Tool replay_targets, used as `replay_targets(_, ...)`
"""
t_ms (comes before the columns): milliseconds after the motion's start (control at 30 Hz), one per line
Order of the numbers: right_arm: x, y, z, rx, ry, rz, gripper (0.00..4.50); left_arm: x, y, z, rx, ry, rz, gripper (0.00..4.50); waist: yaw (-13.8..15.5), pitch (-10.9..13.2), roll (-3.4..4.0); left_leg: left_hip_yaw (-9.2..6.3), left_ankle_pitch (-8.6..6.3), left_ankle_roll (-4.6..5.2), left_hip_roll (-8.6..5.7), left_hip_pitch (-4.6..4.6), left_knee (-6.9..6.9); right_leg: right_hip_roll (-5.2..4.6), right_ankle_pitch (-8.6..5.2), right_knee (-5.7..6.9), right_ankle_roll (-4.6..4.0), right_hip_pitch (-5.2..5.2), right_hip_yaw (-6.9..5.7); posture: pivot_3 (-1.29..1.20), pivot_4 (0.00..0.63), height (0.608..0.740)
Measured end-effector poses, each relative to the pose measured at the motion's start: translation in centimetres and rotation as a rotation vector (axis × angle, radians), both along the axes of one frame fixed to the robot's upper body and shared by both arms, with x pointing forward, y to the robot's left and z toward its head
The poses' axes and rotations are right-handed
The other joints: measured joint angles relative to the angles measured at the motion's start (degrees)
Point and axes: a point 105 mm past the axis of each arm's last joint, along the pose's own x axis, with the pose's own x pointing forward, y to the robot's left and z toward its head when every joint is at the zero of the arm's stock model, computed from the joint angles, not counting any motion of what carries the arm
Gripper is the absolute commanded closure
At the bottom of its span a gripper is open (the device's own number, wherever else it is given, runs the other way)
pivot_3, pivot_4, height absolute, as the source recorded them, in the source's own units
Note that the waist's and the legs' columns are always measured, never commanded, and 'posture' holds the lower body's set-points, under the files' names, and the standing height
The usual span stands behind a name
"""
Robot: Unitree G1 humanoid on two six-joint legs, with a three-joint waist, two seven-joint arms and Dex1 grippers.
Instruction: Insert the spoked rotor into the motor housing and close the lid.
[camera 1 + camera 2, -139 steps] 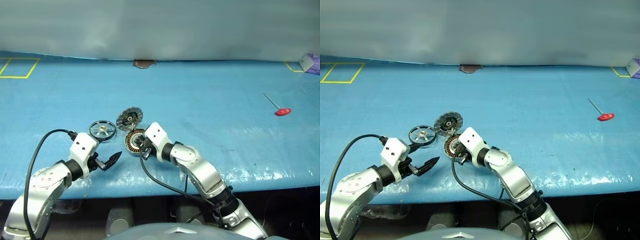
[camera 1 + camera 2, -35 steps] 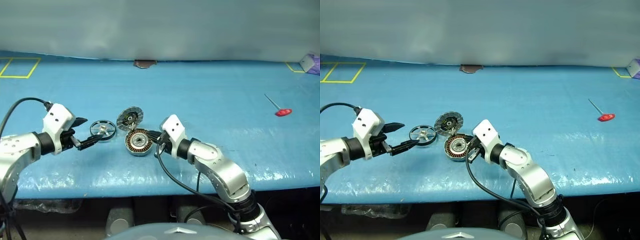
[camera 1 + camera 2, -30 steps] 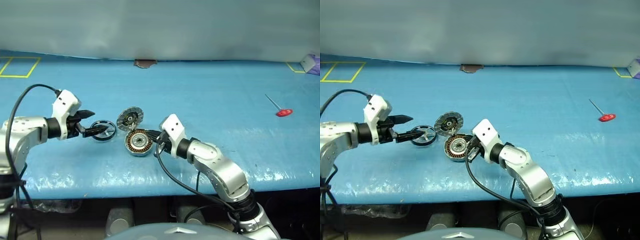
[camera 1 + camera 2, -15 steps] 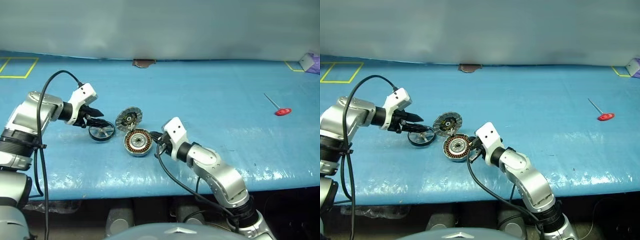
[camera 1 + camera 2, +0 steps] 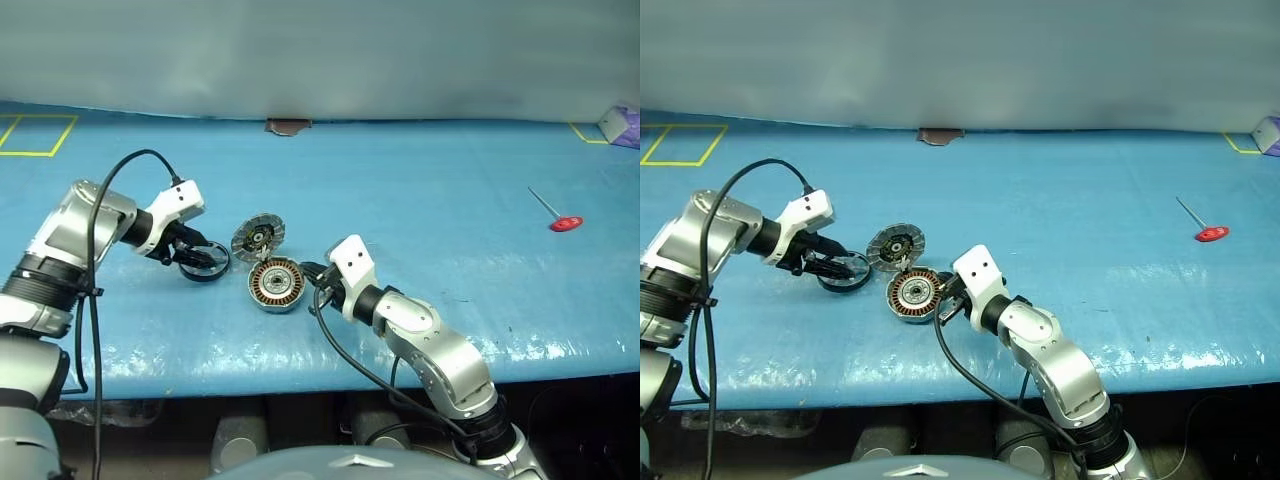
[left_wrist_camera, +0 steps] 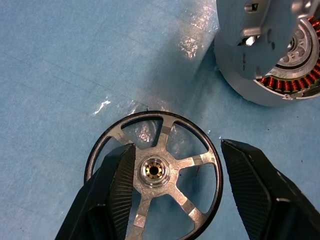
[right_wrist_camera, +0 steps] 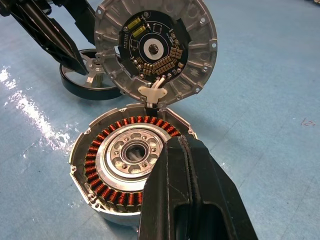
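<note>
- The spoked rotor [image 6: 155, 172] lies flat on the blue table cover [image 5: 420, 190], just to the left of the motor housing [image 5: 276, 285].
- The left gripper [image 6: 175, 175] comes down over the rotor with its two black fingers spread apart: one finger sits over the ring's inside near the hub, the other stands just outside the rim. I cannot tell whether either finger touches the metal; the rotor is not lifted.
- The housing sits open on the cover, copper windings ringed around its silver centre.
- The lid [image 7: 156, 47] stands up from the housing's far rim, joined there by a small white piece, its inner face with the dark circuit parts turned toward the right arm.
- The right gripper [image 7: 187, 195] has its fingers pressed together, with nothing between them, and its tip rests at the near right edge of the housing, over the windings.
- Far off to the right lies a small tool with a red handle [image 5: 565, 224], well apart from everything else.
- Yellow tape marks [image 5: 35, 135] show at the far left corner.
</note>
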Motion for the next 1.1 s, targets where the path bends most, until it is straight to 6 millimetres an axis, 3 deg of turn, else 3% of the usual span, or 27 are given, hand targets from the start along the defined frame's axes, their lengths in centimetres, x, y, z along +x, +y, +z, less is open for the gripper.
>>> replay_targets(200,0.0,-0.1,-0.1,-0.004,0.001,-0.007,4.5,0.1,0.9,-0.8,0.044,0.022,0.034,1.54,-0.01,0.0,0.0,-0.01,0.0,0.0,0.0,0.01,0.03,0.02,0.0,0.05,0.0,0.0,0.02,0.0,0.15,0.74)
replay_targets(1000,0.1,-0.2,-0.5,-0.015,0.004,-0.016,4.5,0.2,0.6,-1.7,0.08,0.04,0.008,1.54,0.01,-0.01,-0.01,-0.01,0.0,0.0,0.0,0.01,0.44,0.04,0.0,0.43,0.0,0.0,0.15,0.0,0.15,0.74)
replay_targets(1100,0.1,-0.2,-0.5,-0.015,0.004,-0.017,4.5,0.1,0.8,-1.8,0.091,0.044,0.005,2.12,-0.02,-0.01,-0.01,-0.01,0.0,0.0,0.0,0.05,0.52,0.04,-0.03,0.59,-0.03,-0.02,0.19,0.0,0.15,0.74)
